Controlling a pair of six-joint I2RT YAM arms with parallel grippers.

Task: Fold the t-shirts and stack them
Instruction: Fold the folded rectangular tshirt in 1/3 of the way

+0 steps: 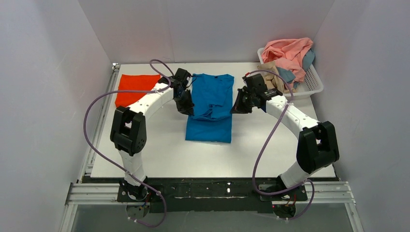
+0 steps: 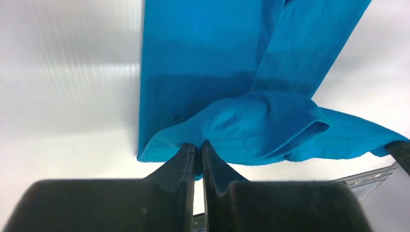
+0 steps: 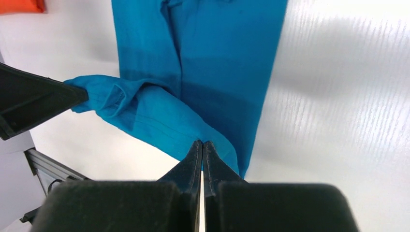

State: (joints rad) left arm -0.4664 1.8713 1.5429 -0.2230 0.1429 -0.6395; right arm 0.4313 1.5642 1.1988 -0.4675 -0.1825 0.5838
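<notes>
A bright blue t-shirt (image 1: 211, 108) lies lengthwise on the middle of the white table, its sleeves folded in. My left gripper (image 1: 189, 110) is shut on its left edge and holds it lifted; the pinched cloth (image 2: 251, 125) shows in the left wrist view above the jaws (image 2: 198, 145). My right gripper (image 1: 234, 109) is shut on the right edge of the same shirt (image 3: 212, 72), with the fingertips (image 3: 202, 143) closed on the fabric. The lifted part sags between the two grippers. An orange-red t-shirt (image 1: 135, 88) lies folded flat at the far left.
A white lattice basket (image 1: 309, 82) stands at the far right corner, heaped with pink (image 1: 290, 53), tan (image 1: 270, 70) and dusty blue (image 1: 286, 75) shirts. White walls close in on both sides and the back. A metal rail runs along the table's near edge (image 1: 212, 186).
</notes>
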